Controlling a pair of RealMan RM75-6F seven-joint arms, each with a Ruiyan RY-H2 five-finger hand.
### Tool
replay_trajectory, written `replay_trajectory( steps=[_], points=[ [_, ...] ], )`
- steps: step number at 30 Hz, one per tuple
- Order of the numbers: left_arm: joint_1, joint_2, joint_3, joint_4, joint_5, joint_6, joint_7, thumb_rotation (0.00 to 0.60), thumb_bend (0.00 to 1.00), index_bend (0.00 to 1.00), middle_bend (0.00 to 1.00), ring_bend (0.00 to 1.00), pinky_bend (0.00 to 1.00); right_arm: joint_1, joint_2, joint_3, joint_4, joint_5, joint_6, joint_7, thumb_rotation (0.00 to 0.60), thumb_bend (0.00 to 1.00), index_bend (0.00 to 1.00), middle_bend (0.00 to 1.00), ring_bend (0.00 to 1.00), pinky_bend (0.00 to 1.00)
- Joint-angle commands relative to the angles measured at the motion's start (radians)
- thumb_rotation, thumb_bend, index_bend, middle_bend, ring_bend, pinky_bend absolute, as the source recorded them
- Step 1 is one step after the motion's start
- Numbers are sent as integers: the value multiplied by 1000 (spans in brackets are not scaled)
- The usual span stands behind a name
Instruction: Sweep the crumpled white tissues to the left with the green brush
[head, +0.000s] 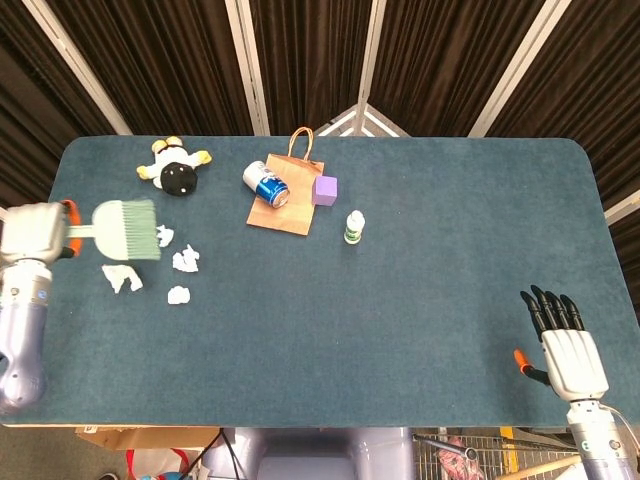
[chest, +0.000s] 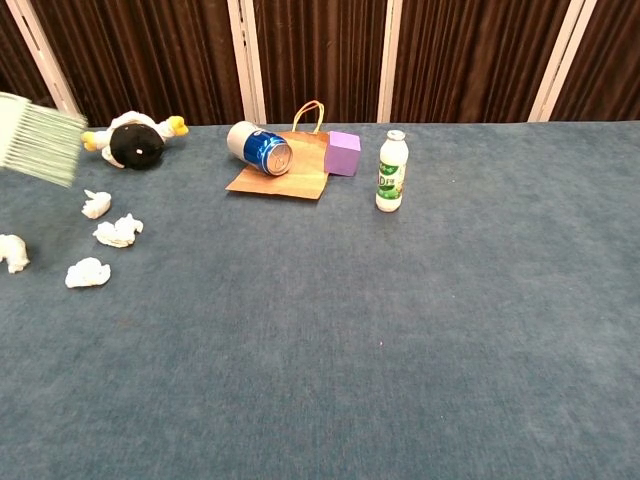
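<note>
My left hand grips the handle of the green brush at the table's left edge, bristles pointing right; the brush is lifted off the table, and the chest view shows only its bristles. Several crumpled white tissues lie near it: one furthest left, one at the bristle tips, one and one further right. My right hand rests open near the table's front right corner, fingers spread, holding nothing.
A black and white plush toy lies behind the tissues. Further right sit a blue can on a brown paper bag, a purple cube and a small white bottle.
</note>
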Motion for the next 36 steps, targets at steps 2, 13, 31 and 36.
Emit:
replay_trajectory(
  steps=[2,13,31,36],
  points=[
    [-28,-99,39,-40,29,9,77,600,706,801,1000,1000,1000,-1,2,0,2,1,0,7,600,322,0,0,0,0],
    [-37,-249,78,44,-10,20,149,600,706,801,1000,1000,1000,-8,10,-2,0,-3,11,14,600,322,0,0,0,0],
    [54,-60,74,227,-61,-41,39,600,706,801,1000,1000,1000,-16,13,-3,-4,-5,23,5,600,323,0,0,0,0],
    [76,3,20,201,-17,-28,-73,600,706,800,1000,1000,1000,-14,10,-3,-4,-9,23,2,600,323,0,0,0,0]
  ],
)
